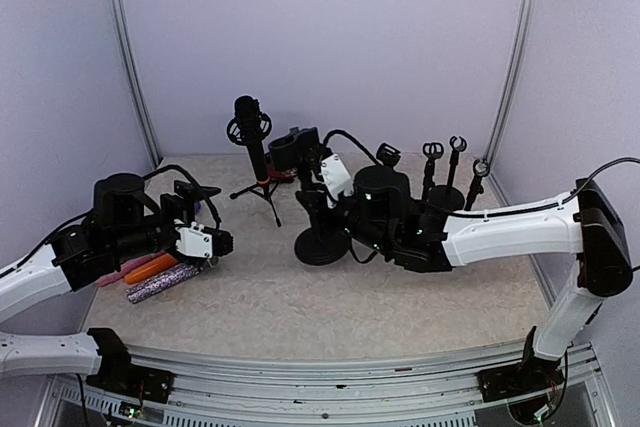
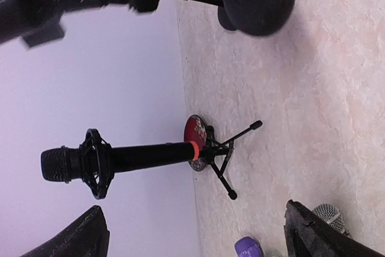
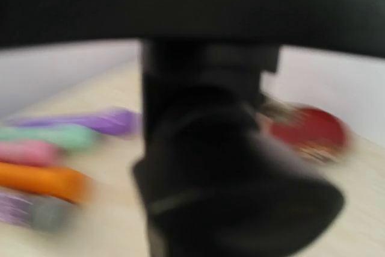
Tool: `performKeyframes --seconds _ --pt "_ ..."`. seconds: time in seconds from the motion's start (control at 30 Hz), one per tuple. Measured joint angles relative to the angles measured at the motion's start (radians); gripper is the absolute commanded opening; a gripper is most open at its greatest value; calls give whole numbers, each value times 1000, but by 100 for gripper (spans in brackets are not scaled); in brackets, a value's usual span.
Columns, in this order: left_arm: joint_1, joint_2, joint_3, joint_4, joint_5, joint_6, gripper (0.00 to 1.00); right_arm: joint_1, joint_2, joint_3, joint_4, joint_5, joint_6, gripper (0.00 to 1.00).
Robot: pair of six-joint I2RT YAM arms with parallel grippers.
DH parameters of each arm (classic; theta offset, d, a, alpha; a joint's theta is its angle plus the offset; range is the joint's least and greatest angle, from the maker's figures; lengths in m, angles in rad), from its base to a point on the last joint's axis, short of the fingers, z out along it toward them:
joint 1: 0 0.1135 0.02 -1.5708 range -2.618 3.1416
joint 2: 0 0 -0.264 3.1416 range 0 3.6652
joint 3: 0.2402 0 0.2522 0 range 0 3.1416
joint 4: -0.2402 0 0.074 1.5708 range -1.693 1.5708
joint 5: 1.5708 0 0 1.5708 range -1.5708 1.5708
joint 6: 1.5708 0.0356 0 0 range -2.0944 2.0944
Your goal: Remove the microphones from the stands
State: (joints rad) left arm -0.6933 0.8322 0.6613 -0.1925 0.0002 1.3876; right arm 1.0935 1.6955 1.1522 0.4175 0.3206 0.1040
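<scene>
"Two pincers, one target: where does it stand?" asks the student.

"The slim black microphone (image 1: 256, 157), ringed by a black shock mount (image 1: 248, 128), sits in the small black tripod stand (image 1: 264, 197)," says the tutor. "That is about 11 o'clock from the middle of the pale stone-patterned counter (image 1: 300, 307). It has not yet been lifted out."

"How does it lie from each pincer?"

"Read the overhead view. From the left pincer (image 1: 215, 244) it lies at about 1 o'clock, some way off. From the right pincer (image 1: 310, 162) it lies at about 9 o'clock, close by. The right one is nearer, but it is up against the top of the black round-based stand (image 1: 322, 245). I therefore judge the left arm to be the free one."

"And the jaws?"

"Left: spread wide. In its wrist view the fingers (image 2: 84, 233) sit at the lower corners with nothing between them. Right: nearly closed, most likely on something. Its wrist view is a blur filled by a dark shape, and the overhead view hides the fingertips."

"Which way does the microphone point?"

"The long axis is near upright. The grille head is at 12 o'clock, leaning slightly toward 11. The tail is at 6, down into the tripod, with an orange band (image 2: 194, 148) just above the joint. The left wrist view is rolled, so there the same axis runs 9 to 3 with the head at 9. My judgement is that the coming pull should follow that axis, up and out of the mount. The light tripod may tip unless it is steadied."
</scene>
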Motion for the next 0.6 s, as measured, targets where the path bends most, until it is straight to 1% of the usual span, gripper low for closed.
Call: performKeyframes --seconds 0.07,0.17,0.3,0.43,0.6 --pt "29 1 35 -48 3 -16 99 -45 -57 -121 47 42 -19 0" --pt "75 0 48 -96 13 -30 99 -114 -136 -285 135 109 -55 0" --pt "137 22 67 -169 37 -82 99 -191 -198 -467 297 185 -97 0" --pt "195 77 151 -216 74 -160 99 -248 -200 -579 433 235 -120 0" --pt "252 157 267 -265 116 -282 99 -290 -138 -631 601 288 -139 0"
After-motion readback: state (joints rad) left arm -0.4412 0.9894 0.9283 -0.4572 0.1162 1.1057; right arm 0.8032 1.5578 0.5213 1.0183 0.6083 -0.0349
